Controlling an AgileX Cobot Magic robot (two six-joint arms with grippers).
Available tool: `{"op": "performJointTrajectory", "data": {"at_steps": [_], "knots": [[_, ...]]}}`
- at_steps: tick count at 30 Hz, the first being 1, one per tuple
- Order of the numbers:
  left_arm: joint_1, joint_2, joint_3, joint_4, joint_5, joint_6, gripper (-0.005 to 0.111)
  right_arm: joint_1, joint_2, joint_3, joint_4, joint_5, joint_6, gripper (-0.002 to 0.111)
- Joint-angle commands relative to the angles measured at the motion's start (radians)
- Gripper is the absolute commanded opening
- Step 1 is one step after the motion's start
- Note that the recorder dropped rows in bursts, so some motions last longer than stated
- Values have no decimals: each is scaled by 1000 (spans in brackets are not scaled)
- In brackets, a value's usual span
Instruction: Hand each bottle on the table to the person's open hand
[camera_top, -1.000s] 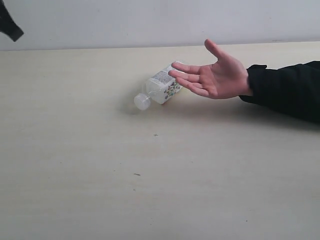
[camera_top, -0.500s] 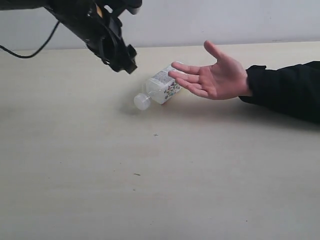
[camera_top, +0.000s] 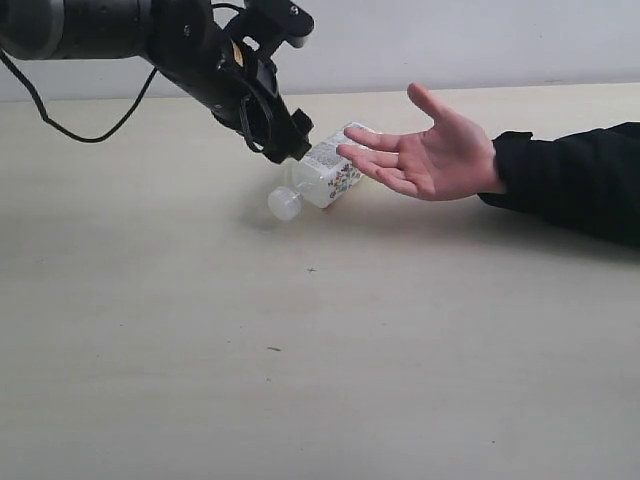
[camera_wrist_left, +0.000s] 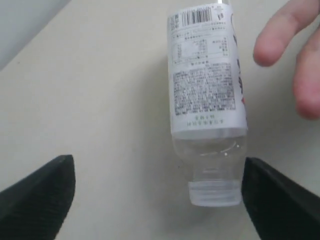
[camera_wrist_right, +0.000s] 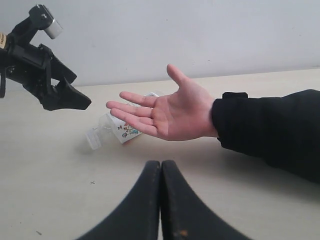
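Bottle lies on the table, cap toward the spread left hand; straddle its labelled body squarely, clear of the person's fingers, before closing.

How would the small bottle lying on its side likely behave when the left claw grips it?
The bottle looks empty through its clear neck, so probably light. Lying on its side, it may roll if nudged. Its plastic could dent under the left claw.
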Motion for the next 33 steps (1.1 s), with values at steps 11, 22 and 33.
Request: {"op": "performJointTrajectory", "data": {"at_steps": [11,22,33], "knots": [[-9,83,-9,-2,54,9,99,-4,-5,3,0,-12,-8,0],[-19,90,-9,-2,45,35,99,-4,-5,3,0,-12,-8,0],[-68,144,-235,-42,197,-11,99,-4,-5,3,0,-12,-8,0]]}}
